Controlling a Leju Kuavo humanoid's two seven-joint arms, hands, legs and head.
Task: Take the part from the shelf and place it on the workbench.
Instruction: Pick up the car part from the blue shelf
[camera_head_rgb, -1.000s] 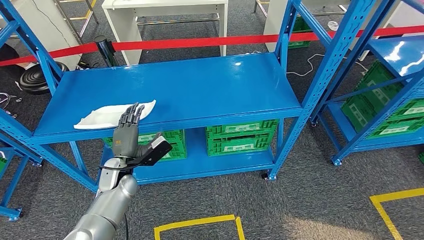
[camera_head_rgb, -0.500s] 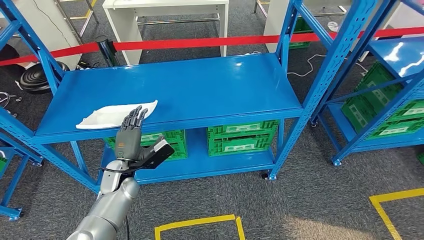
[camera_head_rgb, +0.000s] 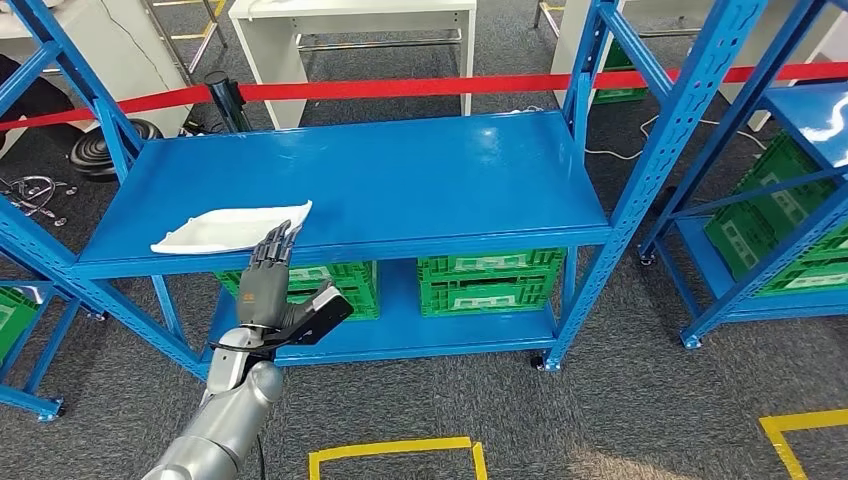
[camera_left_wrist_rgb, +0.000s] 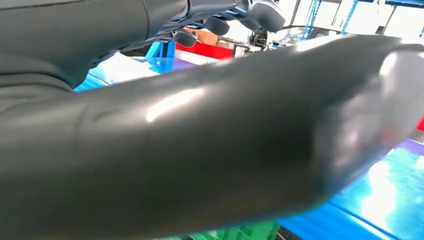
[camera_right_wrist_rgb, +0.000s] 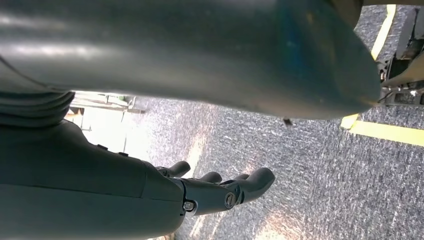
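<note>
Part: white part (camera_head_rgb: 231, 228) lies at the shelf's (camera_head_rgb: 420, 180) front-left edge.
Left hand: left hand (camera_head_rgb: 272, 285) spread, empty, fingertips overlapping the part's near edge.
Right hand: right hand (camera_right_wrist_rgb: 150, 192) hangs empty, fingers loosely extended.
Change: camera shifted; hand slightly lower, grasp not begun.

Green crates (camera_head_rgb: 420, 280) are stored on the lower tier; more green crates (camera_head_rgb: 780, 235) are seen at right. A red barrier tape (camera_head_rgb: 400, 87) is stretched behind. Yellow floor tape (camera_head_rgb: 400, 450) is marked on grey carpet (camera_head_rgb: 600, 420). A white table (camera_head_rgb: 350, 40) is placed beyond.
</note>
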